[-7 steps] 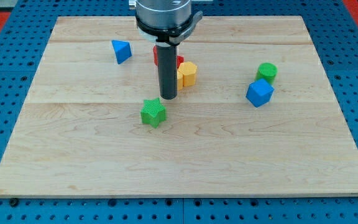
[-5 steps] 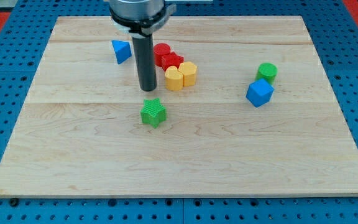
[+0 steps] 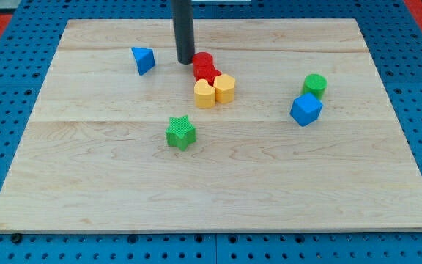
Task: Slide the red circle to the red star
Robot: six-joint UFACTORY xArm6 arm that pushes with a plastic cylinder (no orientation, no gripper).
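My tip (image 3: 186,61) beside red circle (image 3: 203,61); red star (image 3: 209,73) partly hidden.

Plain dark, seemingly cylindrical rod (image 3: 184,33)

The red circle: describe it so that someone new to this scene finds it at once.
Start at the wooden board and find the tight cluster of four blocks near its top middle. The red circle is the topmost one, beside my tip, with the red star just below it.

No legible text, labels or numbers anywhere.
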